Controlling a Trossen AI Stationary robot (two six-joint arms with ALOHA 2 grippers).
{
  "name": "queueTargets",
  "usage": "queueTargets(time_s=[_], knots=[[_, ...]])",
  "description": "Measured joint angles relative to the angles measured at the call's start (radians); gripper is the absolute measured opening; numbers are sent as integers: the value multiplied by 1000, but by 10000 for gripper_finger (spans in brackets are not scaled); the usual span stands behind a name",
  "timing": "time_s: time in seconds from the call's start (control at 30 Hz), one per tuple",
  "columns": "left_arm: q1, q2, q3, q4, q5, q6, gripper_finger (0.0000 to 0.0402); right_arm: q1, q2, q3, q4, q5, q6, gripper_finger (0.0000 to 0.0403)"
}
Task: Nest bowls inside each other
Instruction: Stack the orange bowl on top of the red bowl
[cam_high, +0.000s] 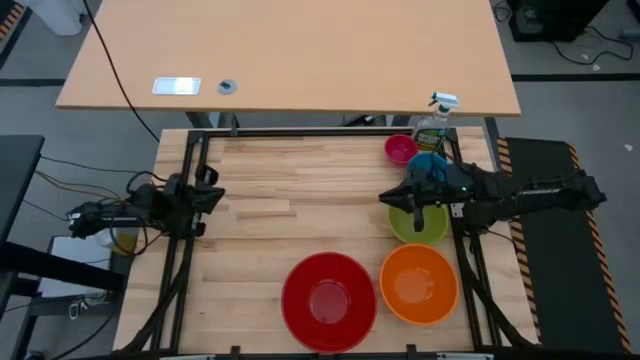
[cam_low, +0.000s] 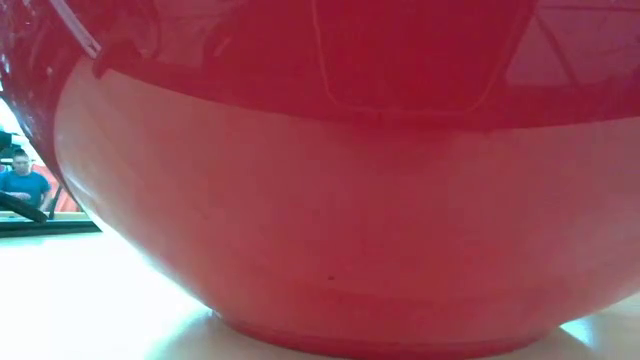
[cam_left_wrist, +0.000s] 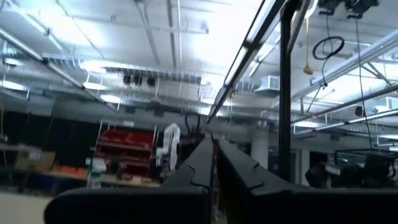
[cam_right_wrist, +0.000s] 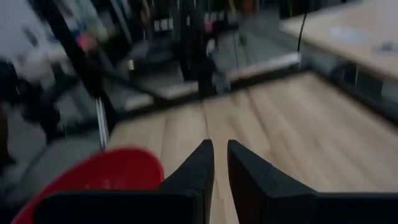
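Five bowls stand apart on their bases on the wooden table (cam_high: 270, 190). The red bowl (cam_high: 328, 300) is at the near edge, with the orange bowl (cam_high: 418, 283) to its right. The lime green bowl (cam_high: 417, 224) and the blue bowl (cam_high: 430, 164) lie partly under my right arm. The pink bowl (cam_high: 400, 149) is at the far right. My right gripper (cam_high: 385, 197) hangs slightly open above the table, left of the green bowl, with nothing between its fingers (cam_right_wrist: 220, 149). My left gripper (cam_high: 218, 197) waits shut at the table's left edge, tipped upward (cam_left_wrist: 214, 142).
A green spray bottle (cam_high: 435, 122) with a white trigger stands at the far right, behind the pink and blue bowls. The black frame (cam_high: 300, 132) rims the table. The red bowl (cam_low: 330, 200) fills the low view; a person (cam_low: 22, 185) sits far behind it.
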Motion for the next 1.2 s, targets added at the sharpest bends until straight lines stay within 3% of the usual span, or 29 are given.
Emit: queueTargets(time_s=[0.13,0.27,0.47,0.57,0.73,0.8,0.9,1.03,1.2], knots=[[0,1,58,-142,-9,-10,25,0,75,95,-47,-85,7,56],[0,41,139,-333,-107,30,25,0,122,128,-6,-126,105,56],[0,170,203,-387,-173,65,25,0,182,128,-1,-165,108,56],[0,242,230,-387,-182,65,29,17,230,178,-219,-213,93,55],[0,363,299,-386,-220,68,76,157,376,361,-703,40,110,45],[0,409,325,-387,-220,67,104,207,434,442,-860,87,186,40],[0,473,358,-389,-220,54,142,271,500,530,-1094,73,342,33],[0,535,389,-389,-220,63,176,345,529,549,-1315,46,527,35],[0,587,406,-386,-220,100,187,386,509,492,-1393,22,658,71]])
